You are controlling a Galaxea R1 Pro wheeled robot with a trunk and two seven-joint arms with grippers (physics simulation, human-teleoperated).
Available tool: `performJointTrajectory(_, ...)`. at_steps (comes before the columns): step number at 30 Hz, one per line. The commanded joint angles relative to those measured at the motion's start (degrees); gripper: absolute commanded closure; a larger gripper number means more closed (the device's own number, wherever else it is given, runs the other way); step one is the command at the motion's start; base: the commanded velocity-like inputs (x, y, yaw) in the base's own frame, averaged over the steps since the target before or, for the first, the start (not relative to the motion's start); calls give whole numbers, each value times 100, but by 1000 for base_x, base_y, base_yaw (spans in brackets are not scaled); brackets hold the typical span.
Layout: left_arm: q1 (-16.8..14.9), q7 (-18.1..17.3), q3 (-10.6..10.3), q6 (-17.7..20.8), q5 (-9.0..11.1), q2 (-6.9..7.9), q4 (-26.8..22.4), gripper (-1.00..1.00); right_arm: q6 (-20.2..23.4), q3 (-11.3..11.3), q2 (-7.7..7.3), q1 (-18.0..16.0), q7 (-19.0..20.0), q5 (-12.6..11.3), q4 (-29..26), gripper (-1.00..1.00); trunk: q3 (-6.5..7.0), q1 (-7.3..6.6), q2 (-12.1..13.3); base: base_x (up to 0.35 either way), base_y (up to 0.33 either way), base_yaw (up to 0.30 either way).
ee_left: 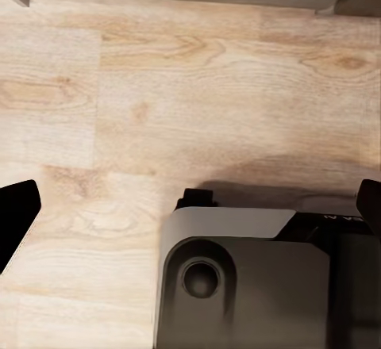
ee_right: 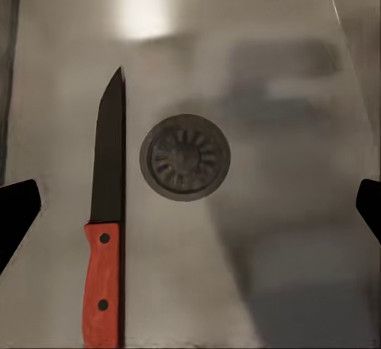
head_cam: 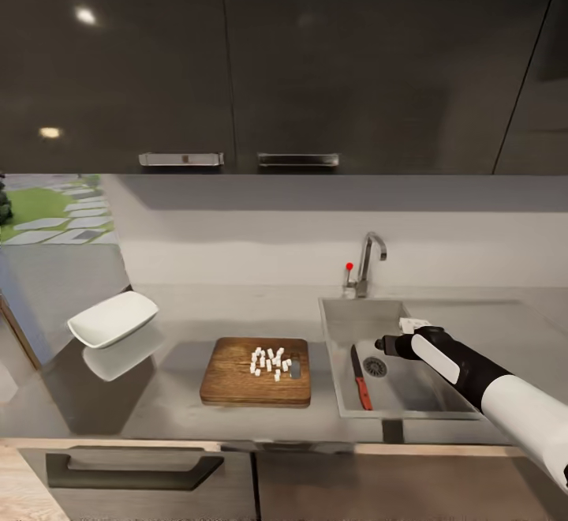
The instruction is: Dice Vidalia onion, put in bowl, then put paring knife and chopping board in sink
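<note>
Two of the task's steps looked finished from where I stood: the onion was cut, and the slim paring knife point(head_cam: 360, 380) with its red handle and dark pointed blade lay flat on the floor of the rectangular stainless-steel sink point(head_cam: 347, 320), just beside the round drain point(head_cam: 375, 367). The diced onion point(head_cam: 269, 361), a cluster of tiny white cubes, sat on the rectangular brown wooden chopping board point(head_cam: 237, 383), which rested on the smooth grey surface point(head_cam: 173, 414) left of the sink. The shallow white bowl point(head_cam: 113, 319) appeared tilted and raised near the surface's far left end, well apart from the board; what supported it could not be told. By my judgement, moving the cubes into the bowl and putting the board in the sink were left to do.

The right claw point(head_cam: 382, 343) hung over the sink. Its wrist view showed what the head view could not: fingertips point(ee_right: 17, 218) set wide apart at either edge, nothing between them, with the knife point(ee_right: 105, 230) and drain point(ee_right: 185, 157) directly below. The left wrist view showed pale wooden floor point(ee_left: 190, 95), part of the robot's dark base point(ee_left: 238, 285), and the left claw's fingertips point(ee_left: 17, 214) likewise spread and empty.
</note>
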Motion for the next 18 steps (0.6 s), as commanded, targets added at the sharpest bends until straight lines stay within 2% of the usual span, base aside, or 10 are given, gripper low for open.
performJointTrajectory(1, -11, 2, -20, -43, 45, -5, 25, -100, 0, 41, -8, -11, -53, -60, -13, -100, -10, 1, -9, -99, 273, 0)
performJointTrajectory(7, -11, 2, -20, -43, 45, -3, 25, -100, 0, 41, -8, -11, -48, -60, -13, -100, -10, 1, -9, -80, 276, 0)
performJointTrajectory(18, -11, 2, -20, -43, 45, -9, 25, -100, 0, 41, -8, -11, -47, -60, -6, -100, -10, 1, -9, -5, 288, 0)
